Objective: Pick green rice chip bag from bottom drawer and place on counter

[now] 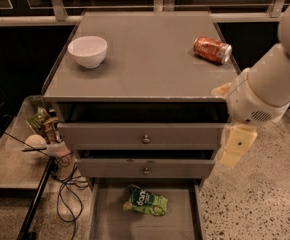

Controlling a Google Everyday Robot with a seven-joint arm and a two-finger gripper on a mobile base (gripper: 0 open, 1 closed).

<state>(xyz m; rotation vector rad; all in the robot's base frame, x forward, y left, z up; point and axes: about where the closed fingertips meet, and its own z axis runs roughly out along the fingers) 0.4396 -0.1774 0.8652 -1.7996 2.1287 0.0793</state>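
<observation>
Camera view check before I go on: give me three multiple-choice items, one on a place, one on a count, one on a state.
1. Where is the gripper?
A) right of the two knobbed drawers, level with them
B) left of them
C) above them
2. How many things lie on the counter?
A) one
B) two
C) four
3. The bottom drawer is:
A) shut
B) open and bare
C) open with the green rice chip bag inside

1 A: it hangs by the drawers' right ends.
2 B: only a white bowl and an orange soda can.
3 C: the bag lies in the pulled-out tray.
</observation>
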